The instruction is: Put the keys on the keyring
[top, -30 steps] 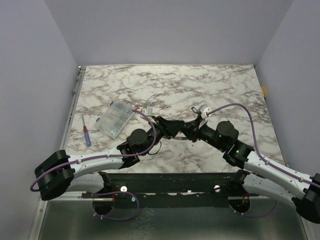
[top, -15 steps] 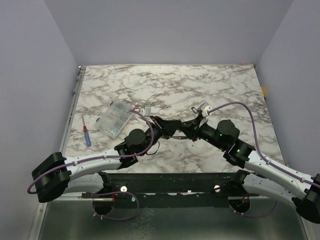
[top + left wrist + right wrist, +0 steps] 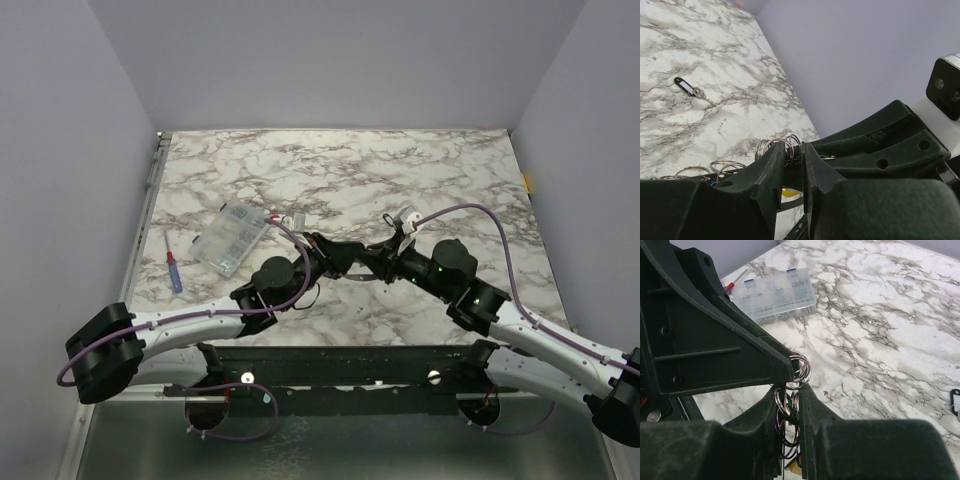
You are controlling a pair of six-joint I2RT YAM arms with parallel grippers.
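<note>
The left gripper (image 3: 794, 150) and right gripper (image 3: 790, 392) meet tip to tip just 6 o'clock of the middle of the table (image 3: 430, 170). The left reaches toward 3 o'clock, the right toward 9. Between them is the keyring (image 3: 801, 369), a bunch of thin linked wire rings. The left jaws are nearly together, pinching the top ring. The right jaws are clamped on the lower part of the bunch. A yellow bit (image 3: 787, 192) shows under the left fingers, too hidden to tell what it is. A clear box (image 3: 230, 238) lies at 10 o'clock of the grippers, with a screwdriver (image 3: 174, 270) at 9 beyond it. A black tag (image 3: 686, 86) lies well apart on the marble.
</note>
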